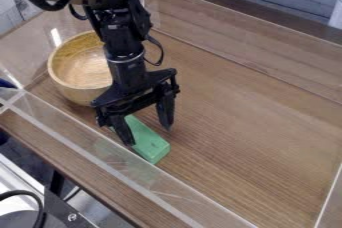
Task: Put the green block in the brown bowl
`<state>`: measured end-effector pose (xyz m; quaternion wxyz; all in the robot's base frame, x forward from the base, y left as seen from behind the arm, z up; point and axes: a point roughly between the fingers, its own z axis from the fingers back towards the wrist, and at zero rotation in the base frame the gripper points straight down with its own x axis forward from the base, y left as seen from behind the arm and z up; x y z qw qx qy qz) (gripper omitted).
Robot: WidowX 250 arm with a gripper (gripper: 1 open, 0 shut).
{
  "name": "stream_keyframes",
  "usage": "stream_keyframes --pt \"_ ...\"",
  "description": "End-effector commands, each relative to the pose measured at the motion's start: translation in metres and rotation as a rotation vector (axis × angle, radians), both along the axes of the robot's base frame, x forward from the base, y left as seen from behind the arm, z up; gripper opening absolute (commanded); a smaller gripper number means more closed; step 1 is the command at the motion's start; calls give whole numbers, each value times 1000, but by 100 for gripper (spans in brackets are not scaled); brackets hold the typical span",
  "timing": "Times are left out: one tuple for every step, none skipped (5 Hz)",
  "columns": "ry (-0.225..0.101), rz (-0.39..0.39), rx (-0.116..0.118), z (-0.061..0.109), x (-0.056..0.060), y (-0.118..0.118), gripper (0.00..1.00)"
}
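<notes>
Tool (146, 132) open over green block (147, 141), hiding its upper end; bowl (80, 69) partly hidden behind arm, on tabletop (247, 122).

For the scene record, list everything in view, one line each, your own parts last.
Green block: one, mint green, flat on the table near the front edge, under the hand.
Brown bowl: one, light tan, on the table behind the block, partly hidden by the arm.
Table: one, brown wood, under block and bowl.
Clear strip: one, see-through, along the table's front edge.
Cable: one, black, lower left corner.
Arm: one, black, reaching down from the upper left.
Hand: one, black, open, fingers either side of the block's far end.
</notes>
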<state>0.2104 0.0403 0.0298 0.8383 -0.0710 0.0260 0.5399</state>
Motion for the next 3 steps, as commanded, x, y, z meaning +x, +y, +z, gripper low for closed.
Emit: stream_keyframes --pt "-9 10 19 -16 4 3 100" --pt "-8 16 23 -21 5 4 100" --pt "-5 22 28 -27 5 4 100"
